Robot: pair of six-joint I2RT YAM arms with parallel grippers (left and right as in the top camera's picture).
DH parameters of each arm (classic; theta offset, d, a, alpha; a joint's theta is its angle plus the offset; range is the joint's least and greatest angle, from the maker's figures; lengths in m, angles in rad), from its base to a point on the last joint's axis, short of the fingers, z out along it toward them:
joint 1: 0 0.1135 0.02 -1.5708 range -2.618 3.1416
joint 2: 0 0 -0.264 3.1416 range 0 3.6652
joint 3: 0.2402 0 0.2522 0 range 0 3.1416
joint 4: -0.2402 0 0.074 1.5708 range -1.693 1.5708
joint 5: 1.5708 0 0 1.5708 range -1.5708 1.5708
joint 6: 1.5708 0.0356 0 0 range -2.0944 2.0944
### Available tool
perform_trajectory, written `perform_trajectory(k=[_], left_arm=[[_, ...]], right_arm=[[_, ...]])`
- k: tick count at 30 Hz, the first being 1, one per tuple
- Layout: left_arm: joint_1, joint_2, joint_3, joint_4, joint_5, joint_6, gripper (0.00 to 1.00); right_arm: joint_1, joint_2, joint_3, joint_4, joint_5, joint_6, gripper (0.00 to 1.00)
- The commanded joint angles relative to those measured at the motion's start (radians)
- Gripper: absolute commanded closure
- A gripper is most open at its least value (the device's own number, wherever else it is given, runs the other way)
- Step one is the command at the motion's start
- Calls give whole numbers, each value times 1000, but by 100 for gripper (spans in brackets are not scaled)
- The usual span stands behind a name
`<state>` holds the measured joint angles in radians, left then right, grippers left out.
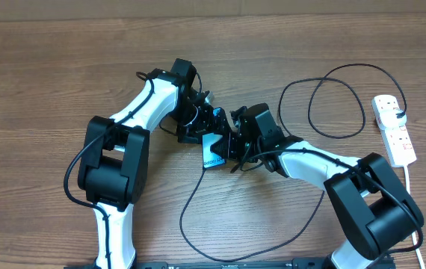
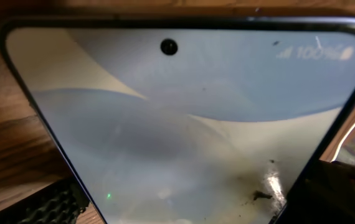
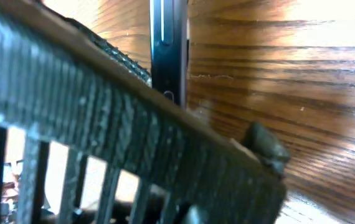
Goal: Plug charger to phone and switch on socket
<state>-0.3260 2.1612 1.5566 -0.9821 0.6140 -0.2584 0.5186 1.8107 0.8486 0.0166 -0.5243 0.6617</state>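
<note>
Both grippers at phone, centre of table: left gripper wide astride it, hold unclear; right gripper pinched fully, contents hidden. Steady phone, feed charger squarely into its end, gently.

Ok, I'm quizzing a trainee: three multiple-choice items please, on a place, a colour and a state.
1. The phone is: A between the left gripper and right gripper; B at the far-left edge of view; C out of view.
2. The socket is: A black; B white; C green.
3. The phone's screen is: A lit; B black; C face down.
Key: 1 A, overhead shows both grippers meeting at it; 2 B, a white strip at right; 3 A, the left wrist view shows wallpaper and status icons.
</note>
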Motion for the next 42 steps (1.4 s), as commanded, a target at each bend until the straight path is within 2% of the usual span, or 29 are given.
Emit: perform_trajectory(k=[1, 3, 5, 11, 18, 20, 28, 35, 42], left_arm=[[-27, 14, -3, -11, 40, 20, 4], [-25, 14, -3, -10, 58, 26, 4], [-19, 14, -3, -3, 135, 69, 5], [27, 14, -2, 34, 485, 175, 12], [73, 14, -2, 163, 850, 192, 24], [75, 14, -2, 195, 909, 192, 27], [75, 14, -2, 230, 951, 192, 40], [75, 14, -2, 235, 966, 191, 43], [75, 14, -2, 235, 966, 175, 67]], right_arm=[[-40, -4, 18, 29, -64, -3, 96], [-64, -4, 18, 31, -126, -3, 96], [-89, -4, 19, 35, -188, -3, 96], [-158, -4, 19, 92, -362, 3, 96], [-180, -4, 19, 218, -459, 134, 96], [-179, -4, 19, 241, -458, 188, 96], [-177, -4, 19, 320, -455, 316, 96], [-156, -4, 18, 319, -449, 320, 96], [-144, -4, 18, 318, -385, 338, 96]])
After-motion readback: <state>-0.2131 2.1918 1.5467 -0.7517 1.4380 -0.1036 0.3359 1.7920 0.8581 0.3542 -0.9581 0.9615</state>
